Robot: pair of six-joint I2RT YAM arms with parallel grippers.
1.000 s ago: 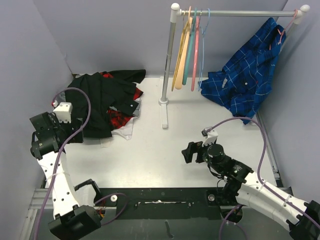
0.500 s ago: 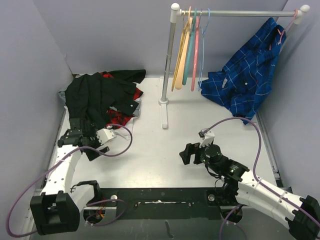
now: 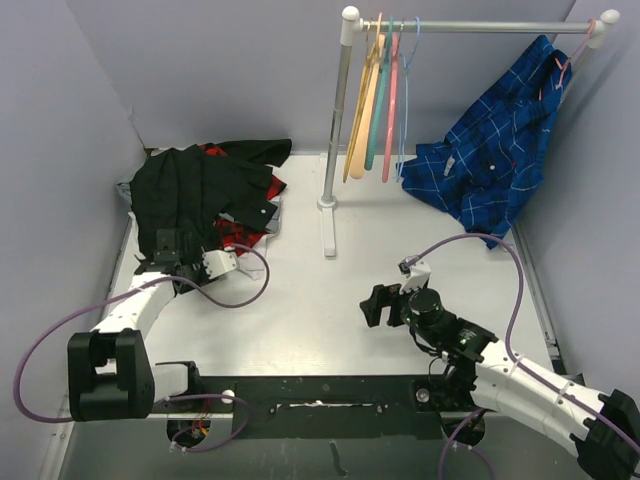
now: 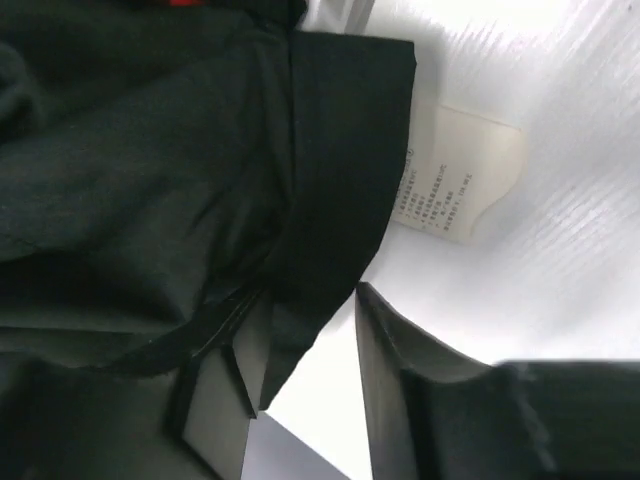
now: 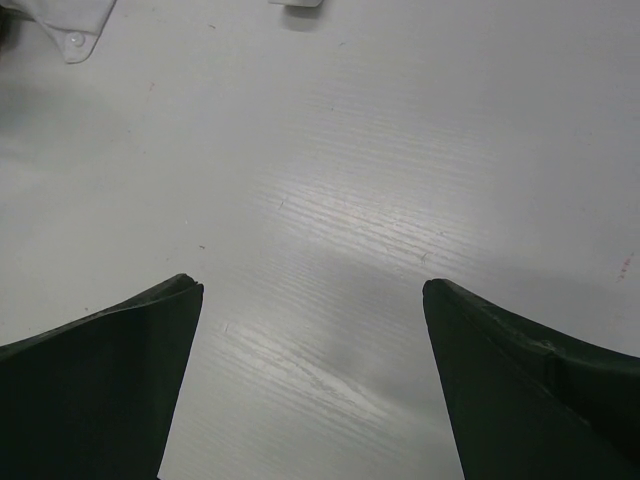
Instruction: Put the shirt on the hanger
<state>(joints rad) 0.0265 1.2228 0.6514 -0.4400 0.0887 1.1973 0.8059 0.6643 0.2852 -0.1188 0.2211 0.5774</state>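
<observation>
The black shirt [image 3: 190, 195] lies heaped at the bench's [image 3: 300, 300] far-left corner. The left gripper [image 4: 305, 320] is closing around its hem, a gap showing beside 1 finger [image 4: 390, 400]. The right gripper [image 5: 310, 285] gapes wide, holding nothing. The light-blue hanger [image 3: 405, 100] hangs on the rail [image 3: 480, 27].

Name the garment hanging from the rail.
The blue plaid shirt, at the right end of the rail; the black shirt and red-checked garment lie on the table.
</observation>
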